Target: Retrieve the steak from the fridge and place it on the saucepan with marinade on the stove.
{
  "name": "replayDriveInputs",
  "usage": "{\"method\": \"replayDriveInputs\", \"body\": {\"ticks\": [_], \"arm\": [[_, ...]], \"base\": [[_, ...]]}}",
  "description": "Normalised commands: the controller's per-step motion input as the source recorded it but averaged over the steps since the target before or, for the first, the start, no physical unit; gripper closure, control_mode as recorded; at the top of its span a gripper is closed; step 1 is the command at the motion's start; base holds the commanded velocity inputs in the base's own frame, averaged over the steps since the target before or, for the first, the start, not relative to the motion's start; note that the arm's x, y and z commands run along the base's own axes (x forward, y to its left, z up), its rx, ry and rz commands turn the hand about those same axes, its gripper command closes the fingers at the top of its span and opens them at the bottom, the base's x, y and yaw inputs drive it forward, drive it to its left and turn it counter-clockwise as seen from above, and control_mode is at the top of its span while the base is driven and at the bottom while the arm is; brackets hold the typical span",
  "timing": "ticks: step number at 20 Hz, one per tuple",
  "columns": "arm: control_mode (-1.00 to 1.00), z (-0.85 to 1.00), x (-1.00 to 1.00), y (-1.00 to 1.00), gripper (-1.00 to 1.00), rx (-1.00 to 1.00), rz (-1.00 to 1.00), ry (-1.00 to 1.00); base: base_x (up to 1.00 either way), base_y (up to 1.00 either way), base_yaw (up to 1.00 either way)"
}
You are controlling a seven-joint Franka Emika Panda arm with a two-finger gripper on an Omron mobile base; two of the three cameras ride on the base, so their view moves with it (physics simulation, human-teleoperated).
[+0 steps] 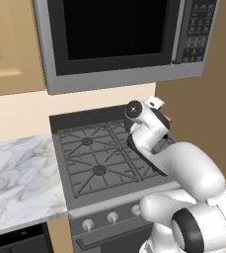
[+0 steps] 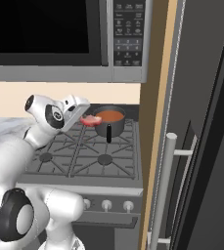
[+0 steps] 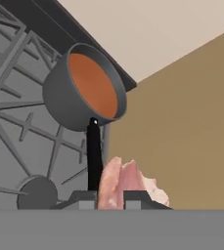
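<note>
While clamped nearly shut on the steak (image 3: 125, 183), pincer (image 3: 110, 199) hovering above the stove (image 1: 97, 158), short of the saucepan (image 2: 109, 118) on the back right burner. Steak nipped edge-on between the two dark tips, most of the slab jutting forward and free. Probably soft and floppy, light, with a slick wet surface; likely to sag or slide if the grip slackens, so best kept pinched across the thin dimension, near one edge as now. Nothing fragile about it, though a drop would land on the black grates (image 1: 85, 148). Pink-red with pale marbling, flat, irregular at the edges; in the right base view a small red patch just beside the pot's rim, at about rim height. Saucepan dark grey, short black handle (image 3: 93, 156) pointing toward the front of the stove, orange-red marinade (image 3: 94, 85) inside. Microwave (image 1: 119, 34) overhead, marble counter (image 1: 16, 173) to the left, fridge (image 2: 201, 146) to the right. Placement not yet done.
</note>
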Motion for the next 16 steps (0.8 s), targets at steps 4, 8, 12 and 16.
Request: {"method": "replayDriveInputs", "body": {"ticks": [4, 8, 12, 16], "arm": [[-1.0, 0.0, 0.21, 0.06, 1.0, -0.04, 0.0, -0.02], [-1.0, -0.02, 0.19, 0.02, 1.0, -0.05, 0.0, -0.04], [-1.0, -0.03, 0.19, 0.01, 1.0, -0.05, 0.0, -0.02], [-1.0, 0.0, 0.21, 0.01, 1.0, -0.03, 0.0, -0.02]], "base": [[0.0, 0.0, 0.0], [0.0, 0.0, 0.0], [0.0, 0.0, 0.0], [0.0, 0.0, 0.0]]}}
